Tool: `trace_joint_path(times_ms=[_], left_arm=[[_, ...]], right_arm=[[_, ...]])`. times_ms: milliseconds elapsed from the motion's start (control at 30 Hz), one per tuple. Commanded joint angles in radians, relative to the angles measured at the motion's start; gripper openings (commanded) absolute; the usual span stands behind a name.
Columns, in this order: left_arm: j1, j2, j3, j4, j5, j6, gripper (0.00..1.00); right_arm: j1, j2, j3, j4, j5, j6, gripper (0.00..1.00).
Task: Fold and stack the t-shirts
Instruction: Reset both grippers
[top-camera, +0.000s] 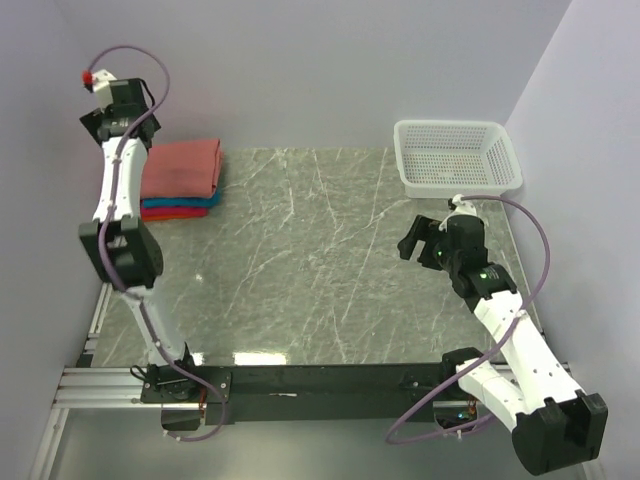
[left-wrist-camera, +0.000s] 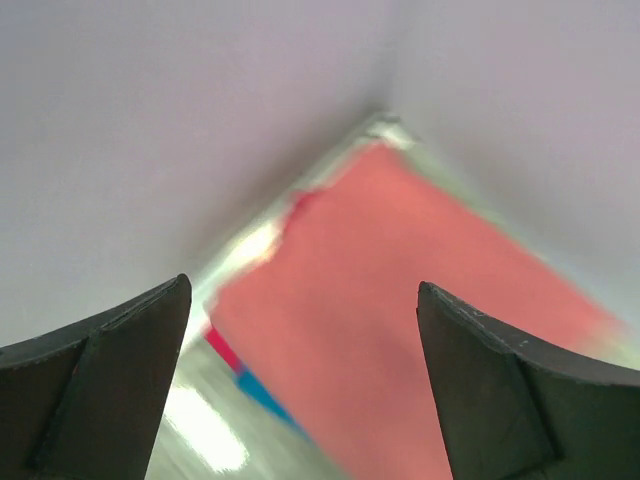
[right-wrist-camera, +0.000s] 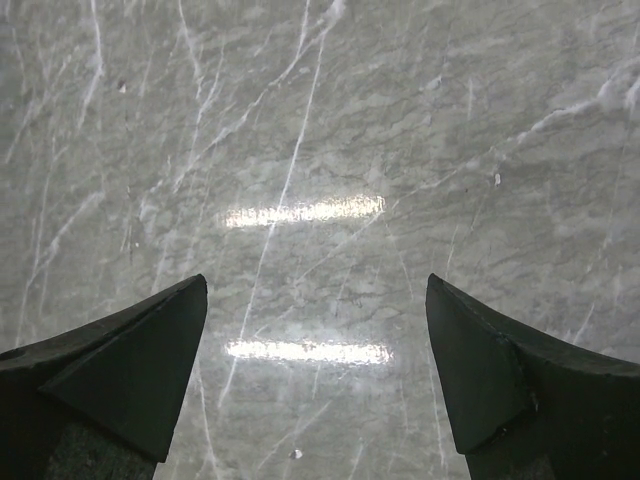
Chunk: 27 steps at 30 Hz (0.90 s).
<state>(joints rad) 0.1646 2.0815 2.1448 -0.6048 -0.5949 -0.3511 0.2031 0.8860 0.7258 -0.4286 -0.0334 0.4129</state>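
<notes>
I log 4 t-shirts stacked at table (top-camera: 320, 270) 10 o'clock: salmon-red shirt (top-camera: 181, 167) on top, teal-blue shirt (top-camera: 186, 203), magenta-pink shirt (left-wrist-camera: 222, 348) and orange-red shirt beneath. Left gripper (left-wrist-camera: 300, 292) over stack, jaws wide, empty. Right gripper (right-wrist-camera: 315, 288) at 3 o'clock, jaws wide, empty.

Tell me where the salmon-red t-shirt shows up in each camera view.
Top external: the salmon-red t-shirt lies folded, topmost, at the far left corner of the table.
Left wrist: it fills the middle of the picture, blurred.
Right wrist: not in it; only bare marble table shows.
Shared landmark: the teal-blue t-shirt peeking out under it, seen in the top and left wrist views.
</notes>
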Motion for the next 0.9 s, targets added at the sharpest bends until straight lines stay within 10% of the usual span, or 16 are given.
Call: trace_joint_path(times_ms=[0, 233, 667, 867], left_arm=[[-0.04, -0.3, -0.107, -0.046, 0.208, -0.227, 0.99], [-0.294, -0.74, -0.799, 0.089, 0.152, -0.455, 1.0], [-0.768, -0.824, -1.214, 0.074, 0.022, -0.646, 0.99], [-0.804, -0.842, -1.307, 0.1, 0.004, -0.689, 0.99]], right_arm=[[0.002, -0.024, 0.034, 0.005, 0.032, 0.043, 0.96], [0.001, -0.047, 0.009, 0.004, 0.079, 0.073, 0.96], [0.001, -0.084, -0.077, 0.045, 0.128, 0.124, 0.96], [0.001, -0.099, -0.123, 0.065, 0.148, 0.142, 0.96]])
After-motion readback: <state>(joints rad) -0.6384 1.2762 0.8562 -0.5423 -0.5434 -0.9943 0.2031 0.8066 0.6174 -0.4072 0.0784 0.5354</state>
